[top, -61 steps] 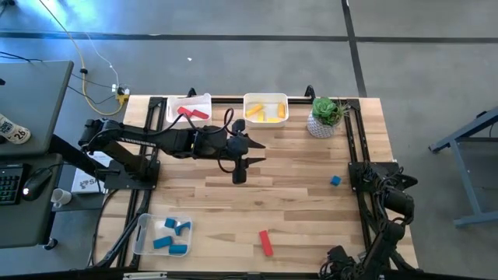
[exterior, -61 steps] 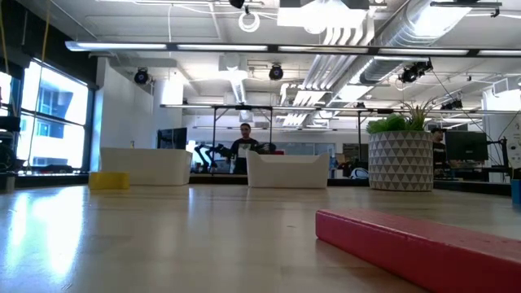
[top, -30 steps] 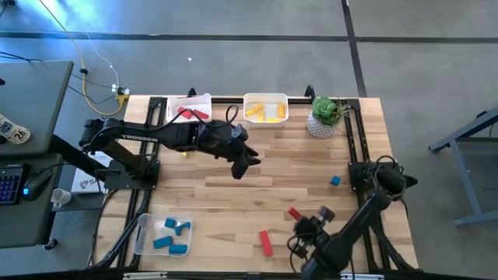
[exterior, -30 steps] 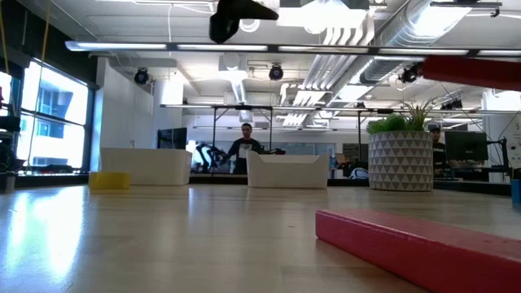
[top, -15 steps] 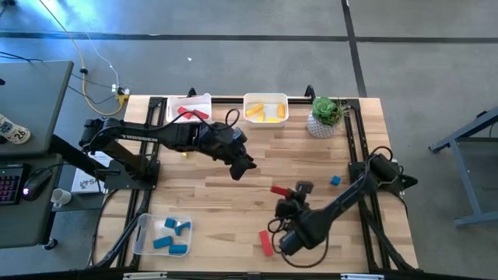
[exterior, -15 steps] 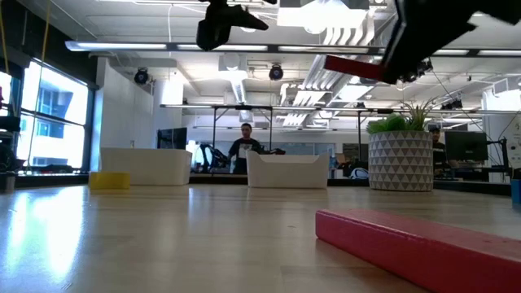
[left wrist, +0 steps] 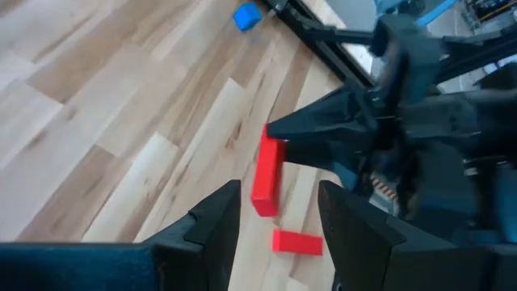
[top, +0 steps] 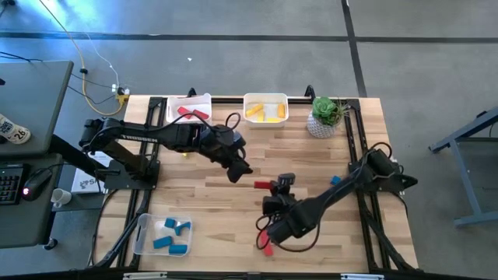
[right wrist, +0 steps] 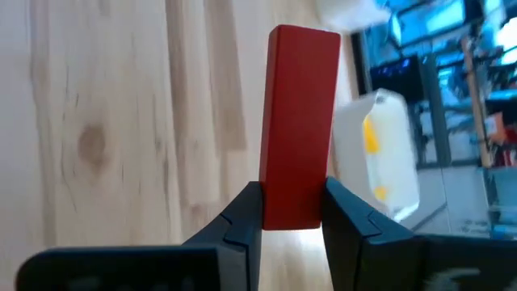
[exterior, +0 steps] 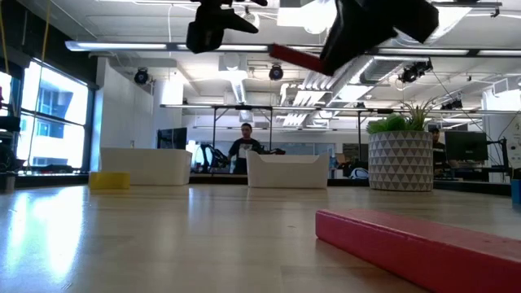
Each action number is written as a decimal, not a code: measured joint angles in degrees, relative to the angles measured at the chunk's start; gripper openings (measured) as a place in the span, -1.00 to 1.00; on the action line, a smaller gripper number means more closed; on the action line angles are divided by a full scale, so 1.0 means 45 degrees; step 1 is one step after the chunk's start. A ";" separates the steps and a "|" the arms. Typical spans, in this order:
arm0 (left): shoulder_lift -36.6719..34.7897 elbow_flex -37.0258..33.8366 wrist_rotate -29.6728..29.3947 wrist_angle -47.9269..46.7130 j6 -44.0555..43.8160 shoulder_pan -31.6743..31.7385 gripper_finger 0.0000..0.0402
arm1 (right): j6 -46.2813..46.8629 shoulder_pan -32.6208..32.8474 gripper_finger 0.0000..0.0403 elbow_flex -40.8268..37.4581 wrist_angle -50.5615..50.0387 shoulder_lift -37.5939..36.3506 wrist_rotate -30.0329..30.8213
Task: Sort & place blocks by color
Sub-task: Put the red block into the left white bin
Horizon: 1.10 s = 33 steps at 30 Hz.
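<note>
Blocks look small, hard and light. My right claw (right wrist: 292, 212) pinches one red bar (right wrist: 297, 125) at its end, mid-frame in the high view; I would grip nearer its middle. My left claw (left wrist: 275, 214) hangs open.

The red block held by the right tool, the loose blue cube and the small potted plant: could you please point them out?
red bar block (right wrist: 299, 121): right wrist view, its broad face.
blue cube (left wrist: 246, 16): left wrist view, its top.
green potted plant (top: 326, 111): high view, its leaves.

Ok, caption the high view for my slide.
Right gripper carries a red block over mid-table toward the open left gripper; another red block and a blue block remain unsorted.
</note>
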 joint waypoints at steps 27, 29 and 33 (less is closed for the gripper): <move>0.0002 0.0000 0.0562 -0.0172 -0.0532 -0.0233 -0.22 | -0.4817 -0.1041 -0.65 0.0005 0.3673 -0.1051 0.1154; 0.0000 0.0000 0.0536 -0.0178 -0.0534 -0.0233 -0.22 | -0.4822 -0.1198 -0.65 0.0005 0.3679 -0.1052 0.1166; 0.0001 0.0000 0.0468 -0.0210 -0.0529 -0.0221 -0.22 | -0.4778 -0.1405 -0.65 0.0005 0.3719 -0.1068 0.1157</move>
